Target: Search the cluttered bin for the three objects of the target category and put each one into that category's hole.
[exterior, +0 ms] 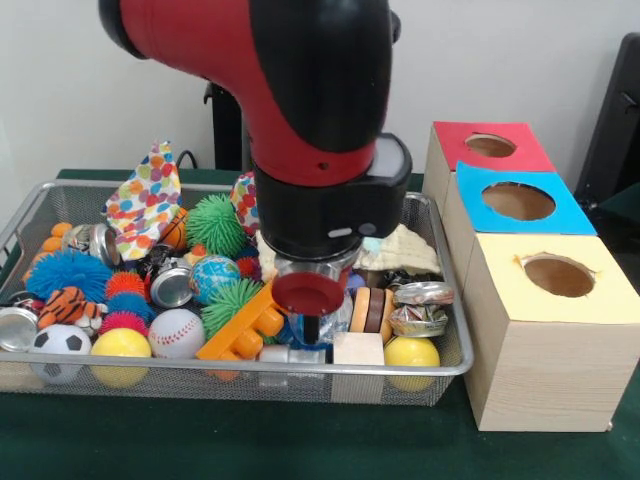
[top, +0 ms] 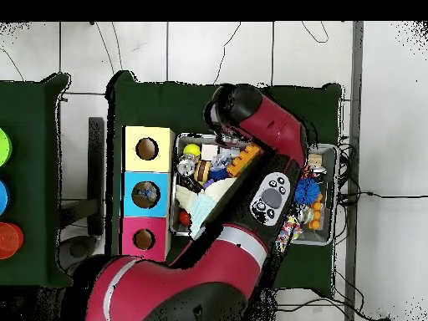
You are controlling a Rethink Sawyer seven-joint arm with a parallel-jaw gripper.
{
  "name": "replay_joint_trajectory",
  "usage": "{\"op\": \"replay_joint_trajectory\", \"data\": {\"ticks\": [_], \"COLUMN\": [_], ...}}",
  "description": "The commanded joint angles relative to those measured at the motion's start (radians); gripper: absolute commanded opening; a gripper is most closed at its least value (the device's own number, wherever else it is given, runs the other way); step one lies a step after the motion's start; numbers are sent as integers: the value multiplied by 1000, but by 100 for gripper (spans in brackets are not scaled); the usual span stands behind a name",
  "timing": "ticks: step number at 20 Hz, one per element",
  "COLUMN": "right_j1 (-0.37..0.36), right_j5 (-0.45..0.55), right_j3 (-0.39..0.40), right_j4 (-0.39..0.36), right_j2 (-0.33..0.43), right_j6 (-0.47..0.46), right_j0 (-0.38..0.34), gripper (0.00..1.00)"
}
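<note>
Green tabletop (exterior: pixel 150 440) carries our bin (exterior: pixel 300 372); we see the end effector (exterior: pixel 311 327) lowered among clutter to search. Its opening we cannot tell. Holes (exterior: pixel 558 275) lie beside it.

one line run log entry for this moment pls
arm: low over wire mesh bin | gripper: above clear plastic item, state unclear | holes: red, blue, yellow boxes | stage: searching

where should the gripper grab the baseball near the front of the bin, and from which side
Judging by the front view, take the baseball across its widest middle, coming straight down. It is round, its top is bare, and the yellow ball and the orange block crowd its sides, so a side approach looks blocked.
</note>
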Motion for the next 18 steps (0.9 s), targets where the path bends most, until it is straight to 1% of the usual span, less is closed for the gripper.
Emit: {"op": "replay_joint_trajectory", "data": {"ticks": [1, 2, 3, 5, 6, 8, 13, 16, 18], "right_j1": [-27, -33, -32, -11, 5, 20, 20, 35, 37], "right_j5": [213, 245, 250, 207, 172, 139, 102, 22, 3], "right_j3": [-53, -44, -40, -6, 25, 59, 94, 108, 117], "right_j4": [-29, -29, -30, -29, -22, -19, -7, 3, 3], "right_j2": [11, 10, 8, 16, 32, 48, 55, 58, 58], "right_j6": [303, 314, 315, 302, 291, 280, 299, 299, 290], "right_j0": [-28, -23, -20, -10, -4, 10, 46, 61, 64], "gripper": [0, 0, 0, 0, 0, 0, 0, 0, 0]}}
